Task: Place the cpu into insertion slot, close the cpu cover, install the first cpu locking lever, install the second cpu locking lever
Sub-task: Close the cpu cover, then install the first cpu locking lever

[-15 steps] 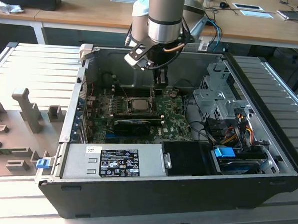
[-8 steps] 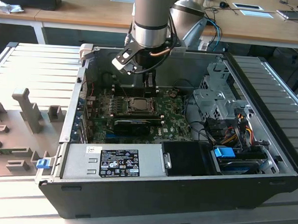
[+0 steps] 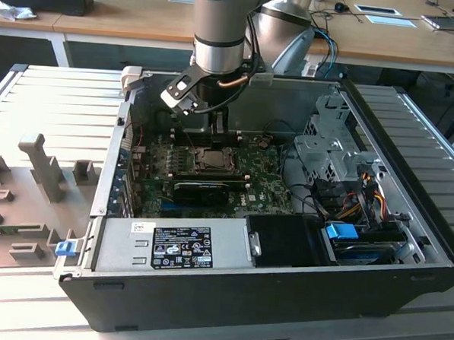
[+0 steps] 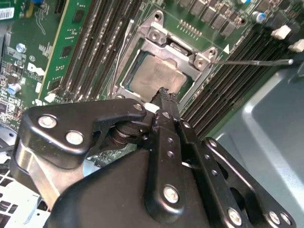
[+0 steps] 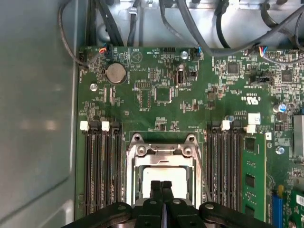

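Observation:
The cpu [image 5: 164, 175] lies flat in the insertion slot [image 4: 124, 84] on the green motherboard, its silvery face showing through the window of the cpu cover [image 5: 164, 151]. The cover lies down over it as a metal frame. My gripper [image 5: 161, 184] is shut with nothing between its fingers, and its tips sit right over the cpu's [image 4: 151, 76] near edge. I cannot tell whether they touch it. One thin wire locking lever [image 4: 254, 61] sticks out free from the socket's corner. In the exterior view my gripper [image 3: 218, 130] hangs just behind the socket [image 3: 212, 160].
Rows of black memory slots [image 5: 102, 166] flank the socket on both sides, one holding a green module [image 5: 251, 175]. Cables [image 5: 213, 38] run along the board's far edge. The case's grey wall [image 5: 38, 118] stands close by. A drive cage [image 3: 330, 156] and power supply [image 3: 177, 243] fill the case.

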`<action>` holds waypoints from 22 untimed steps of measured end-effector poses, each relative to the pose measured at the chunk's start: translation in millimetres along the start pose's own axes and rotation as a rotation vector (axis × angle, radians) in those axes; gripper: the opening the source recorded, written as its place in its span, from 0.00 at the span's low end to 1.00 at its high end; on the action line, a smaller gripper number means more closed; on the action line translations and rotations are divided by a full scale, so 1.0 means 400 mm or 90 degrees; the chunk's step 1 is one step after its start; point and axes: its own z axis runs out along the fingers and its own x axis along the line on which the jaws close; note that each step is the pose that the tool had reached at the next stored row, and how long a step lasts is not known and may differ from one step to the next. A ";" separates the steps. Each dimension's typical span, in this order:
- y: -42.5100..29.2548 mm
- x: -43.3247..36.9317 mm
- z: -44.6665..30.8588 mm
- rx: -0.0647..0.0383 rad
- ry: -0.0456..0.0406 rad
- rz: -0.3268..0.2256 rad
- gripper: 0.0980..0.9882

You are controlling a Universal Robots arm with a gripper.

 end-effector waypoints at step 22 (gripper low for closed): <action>-0.013 0.000 -0.034 0.000 0.0000 0.000 0.01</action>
